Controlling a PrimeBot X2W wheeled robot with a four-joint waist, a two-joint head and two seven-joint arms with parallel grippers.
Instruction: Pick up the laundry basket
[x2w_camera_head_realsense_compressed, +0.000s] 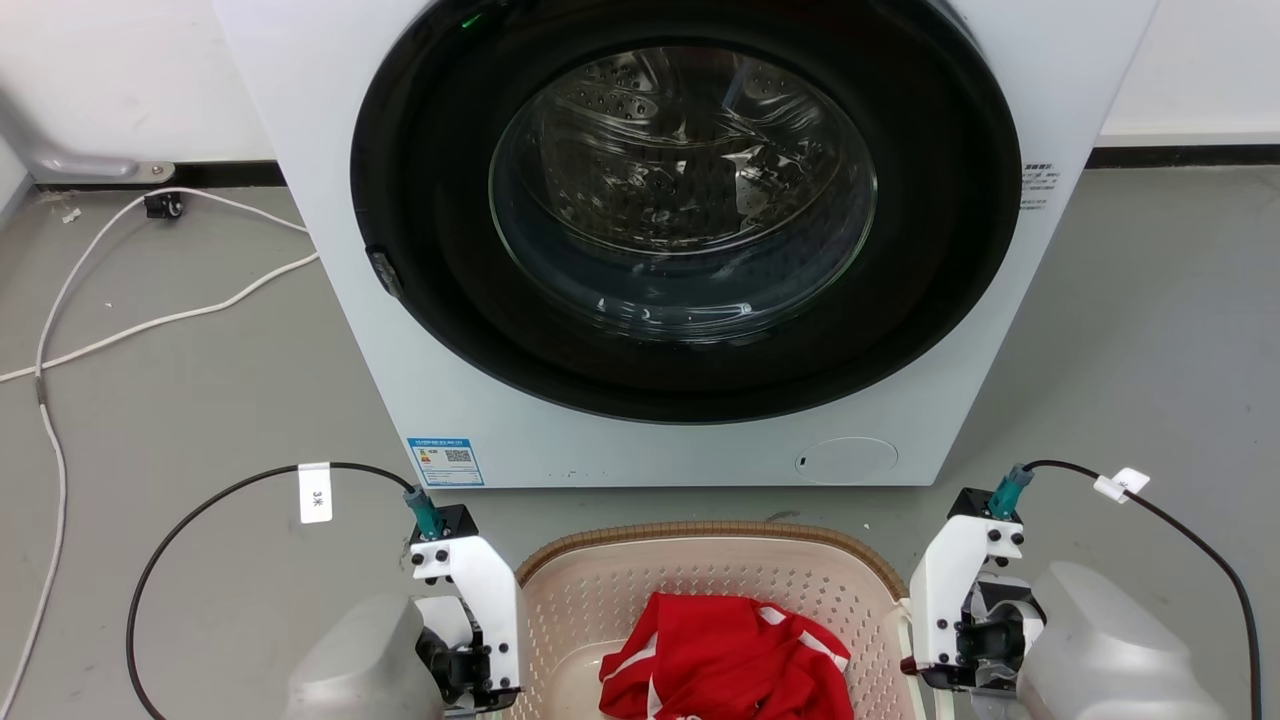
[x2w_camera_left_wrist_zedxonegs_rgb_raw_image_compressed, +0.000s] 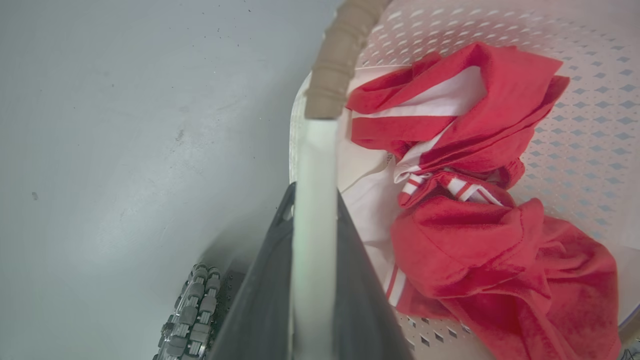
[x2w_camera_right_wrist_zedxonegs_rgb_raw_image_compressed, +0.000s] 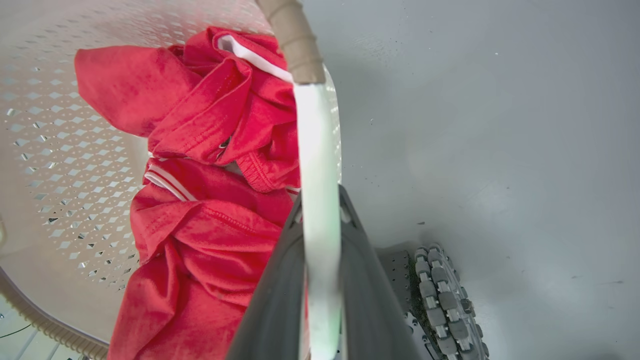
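- One small, rounded-rectangular cream plastic laundry basket (x2w_camera_head_realsense_compressed: 720, 532), with perforated walls and a brown woven-look rim, sits at 6 o'clock in the head view. It is just in front of one white front-loading washer (x2w_camera_head_realsense_compressed: 330, 300).
- The washer's round dark door (x2w_camera_head_realsense_compressed: 430, 300) takes up 12 o'clock, and a steel drum (x2w_camera_head_realsense_compressed: 680, 180) shows through its glass.
- The basket holds one heap of red cloth (x2w_camera_head_realsense_compressed: 725, 655) with white stripes, bunched toward its near side. Whether this is one piece or several cannot be told.
- The basket has two white side handles, the left handle (x2w_camera_left_wrist_zedxonegs_rgb_raw_image_compressed: 314, 165) and the right handle (x2w_camera_right_wrist_zedxonegs_rgb_raw_image_compressed: 317, 150). Each begins where the brown rim ends.
- Two pale arms flank the basket at 7 and 5 o'clock in the head view.
- The left arm's jaws stand narrow, two dark fingers (x2w_camera_left_wrist_zedxonegs_rgb_raw_image_compressed: 260, 300) pinching the left handle between them.
- The right arm's jaws are likewise narrow, with dark fingers (x2w_camera_right_wrist_zedxonegs_rgb_raw_image_compressed: 272, 300) closed on the right handle.
- Two black cables (x2w_camera_head_realsense_compressed: 180, 530), each with a white tag, loop out from the wrists.
- One white cord (x2w_camera_head_realsense_compressed: 150, 322) trails over the grey floor (x2w_camera_head_realsense_compressed: 1150, 330) at 9 o'clock.
- One grey roller wheel (x2w_camera_left_wrist_zedxonegs_rgb_raw_image_compressed: 192, 315) shows at 7 o'clock in the left wrist view, and another (x2w_camera_right_wrist_zedxonegs_rgb_raw_image_compressed: 442, 295) at 5 o'clock in the right wrist view.
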